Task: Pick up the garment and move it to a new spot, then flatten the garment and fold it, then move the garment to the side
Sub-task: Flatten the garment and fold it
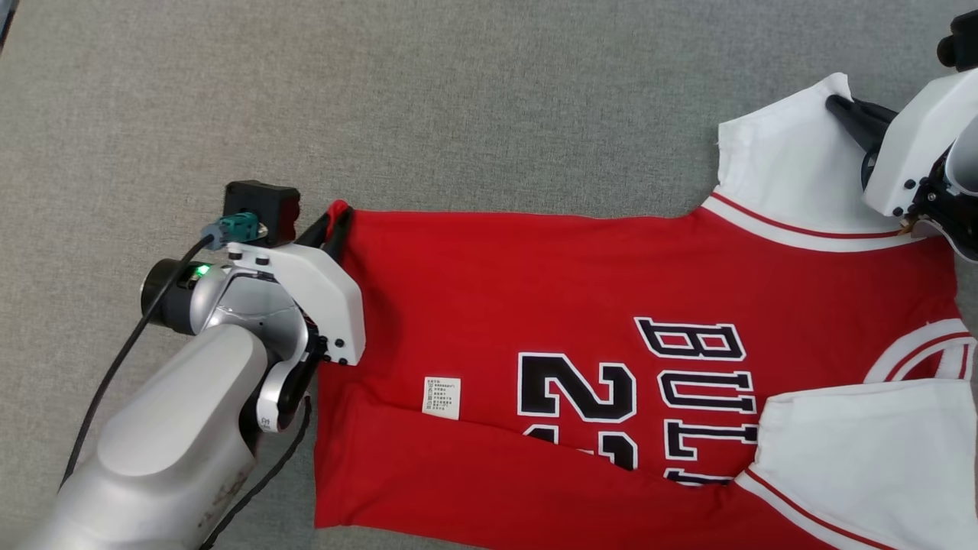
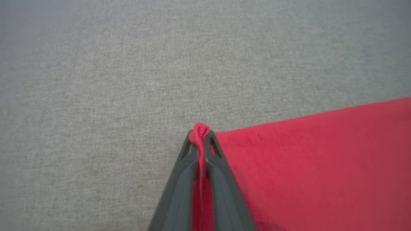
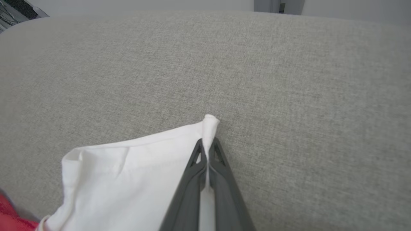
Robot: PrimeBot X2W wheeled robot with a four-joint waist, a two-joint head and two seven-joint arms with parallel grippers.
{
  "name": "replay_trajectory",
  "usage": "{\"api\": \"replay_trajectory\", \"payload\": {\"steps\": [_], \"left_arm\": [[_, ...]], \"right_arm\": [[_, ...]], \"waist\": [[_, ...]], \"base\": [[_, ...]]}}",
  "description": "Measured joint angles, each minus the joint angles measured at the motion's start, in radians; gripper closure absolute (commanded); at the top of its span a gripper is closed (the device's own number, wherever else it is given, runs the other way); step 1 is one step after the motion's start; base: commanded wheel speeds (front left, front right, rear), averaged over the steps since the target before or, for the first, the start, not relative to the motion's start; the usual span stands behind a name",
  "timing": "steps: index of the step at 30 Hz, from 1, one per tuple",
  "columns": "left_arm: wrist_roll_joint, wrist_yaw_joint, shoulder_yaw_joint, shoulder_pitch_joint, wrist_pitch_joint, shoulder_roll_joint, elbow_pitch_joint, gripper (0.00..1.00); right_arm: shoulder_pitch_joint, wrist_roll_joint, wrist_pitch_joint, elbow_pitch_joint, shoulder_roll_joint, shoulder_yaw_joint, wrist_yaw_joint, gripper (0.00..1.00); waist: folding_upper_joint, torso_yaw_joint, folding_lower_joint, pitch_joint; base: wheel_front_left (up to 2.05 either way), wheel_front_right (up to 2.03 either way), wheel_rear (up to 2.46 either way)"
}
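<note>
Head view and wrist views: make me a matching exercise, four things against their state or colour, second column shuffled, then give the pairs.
1. left gripper
2. right gripper
3. care label
4. work surface

A. shut on white sleeve
B. grey, woven
C. shut on red corner of jersey
D. small, white, lying on red cloth

Pairs: 1-C, 2-A, 3-D, 4-B.

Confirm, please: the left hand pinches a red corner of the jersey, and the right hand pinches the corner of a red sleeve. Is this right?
Not quite. The sleeve in the right hand is white, not red; the right wrist view shows it. The left hand does pinch a red corner of the jersey.
</note>
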Motion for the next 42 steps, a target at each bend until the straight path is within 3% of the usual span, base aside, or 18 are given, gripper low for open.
{"api": "replay_trajectory", "payload": {"steps": [9, 18, 34, 42], "left_arm": [[-0.014, -0.017, 0.015, 0.045, -0.047, 0.037, 0.032, 1.00], [-0.047, -0.047, 0.009, 0.098, -0.008, 0.081, 0.040, 1.00], [-0.229, -0.210, -0.054, 0.109, 0.390, 0.175, 0.062, 1.00], [-0.261, -0.236, -0.056, 0.104, 0.434, 0.192, 0.089, 1.00]], "right_arm": [[0.029, 0.057, -0.102, -0.007, 0.005, 0.022, 0.000, 1.00], [0.091, 0.128, -0.145, -0.071, 0.002, 0.060, 0.000, 1.00], [0.208, 0.217, -0.038, -0.190, 0.009, 0.177, 0.000, 1.00], [0.246, 0.236, 0.021, -0.222, 0.008, 0.195, 0.000, 1.00]], "waist": [[0.0001, -0.016, 0.0000, -0.080], [0.0000, -0.062, 0.0000, -0.158], [0.0001, -0.124, 0.0000, -0.342], [0.0000, -0.159, 0.0000, -0.394]], "base": [[0.00, 0.00, 0.00], [0.00, 0.00, 0.00], [0.00, 0.00, 0.00], [0.00, 0.00, 0.00]]}}
